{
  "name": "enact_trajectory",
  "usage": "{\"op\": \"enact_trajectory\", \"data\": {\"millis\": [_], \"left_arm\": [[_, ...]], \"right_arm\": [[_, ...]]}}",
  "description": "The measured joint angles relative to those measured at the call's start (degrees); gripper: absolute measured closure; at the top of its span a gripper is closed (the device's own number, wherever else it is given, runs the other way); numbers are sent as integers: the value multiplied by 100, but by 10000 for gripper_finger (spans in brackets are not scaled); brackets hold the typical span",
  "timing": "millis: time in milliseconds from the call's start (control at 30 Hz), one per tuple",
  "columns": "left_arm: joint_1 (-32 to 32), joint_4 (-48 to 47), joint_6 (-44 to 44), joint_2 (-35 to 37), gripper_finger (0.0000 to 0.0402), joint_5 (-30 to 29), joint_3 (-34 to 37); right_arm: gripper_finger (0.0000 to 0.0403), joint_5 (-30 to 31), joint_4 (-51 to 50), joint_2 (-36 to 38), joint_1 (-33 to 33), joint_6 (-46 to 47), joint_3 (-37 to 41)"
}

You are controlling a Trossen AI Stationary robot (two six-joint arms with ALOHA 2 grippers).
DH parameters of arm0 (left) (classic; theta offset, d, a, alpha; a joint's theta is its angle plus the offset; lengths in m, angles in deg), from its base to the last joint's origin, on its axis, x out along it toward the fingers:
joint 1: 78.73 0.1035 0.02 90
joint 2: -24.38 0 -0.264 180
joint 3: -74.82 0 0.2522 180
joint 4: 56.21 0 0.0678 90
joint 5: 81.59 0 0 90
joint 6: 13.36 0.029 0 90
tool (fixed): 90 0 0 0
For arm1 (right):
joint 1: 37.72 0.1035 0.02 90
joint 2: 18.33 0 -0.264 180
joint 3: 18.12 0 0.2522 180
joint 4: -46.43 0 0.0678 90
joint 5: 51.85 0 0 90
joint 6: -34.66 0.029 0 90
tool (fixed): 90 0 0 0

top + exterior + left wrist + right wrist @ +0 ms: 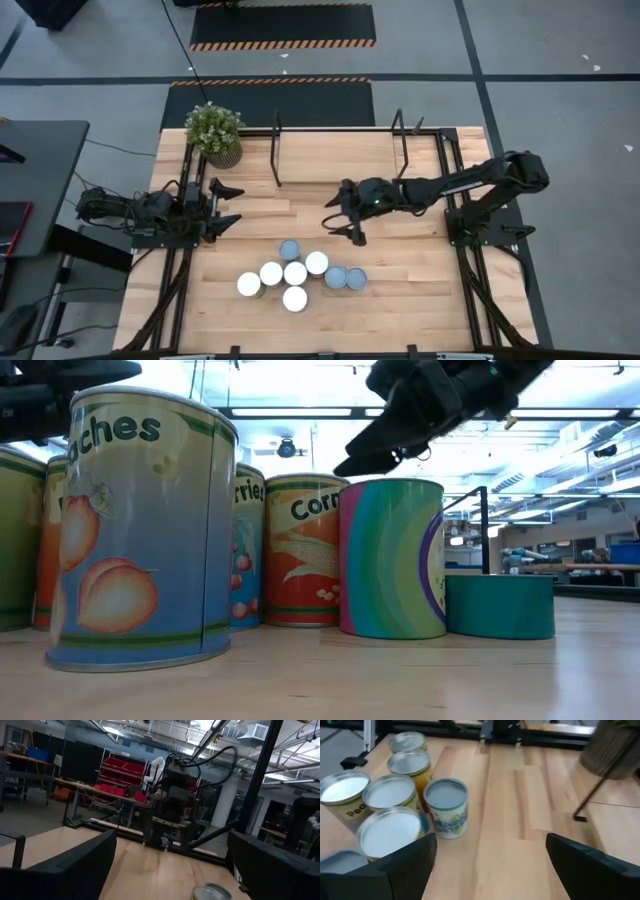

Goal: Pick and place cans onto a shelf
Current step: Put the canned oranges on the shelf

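You have eight small cylindrical cans [294, 273] with white or pale blue-grey tops clustered near the front edge of the light wooden bench [420, 300], touching or just beside one another. The low shelf [340, 150] with thin black metal end frames stands at the back edge, carrying no cans. Your right end effector [340, 218] hangs released, fingers spread, above the middle of the bench, just behind the cluster. Your left end effector [228, 205] waits at the left edge, also released. A small potted green plant [215, 133] sits in the back left corner.
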Motion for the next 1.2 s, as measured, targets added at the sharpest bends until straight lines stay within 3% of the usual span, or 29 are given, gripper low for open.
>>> {"op": "enact_trajectory", "data": {"millis": [367,600,1000,1200], "left_arm": [[0,-117,57,0,14,-226,0],[2,-125,198,-2,14,-754,0],[2,143,204,0,14,-815,-1],[2,224,433,-2,14,-1007,0]], "right_arm": [[5,300,-1047,-787,721,37,-1260],[4,311,-1029,-981,1063,-109,-1469],[3,314,-817,-1152,1078,9,-1518],[3,307,-1112,-1225,1014,-137,-2111]]}}
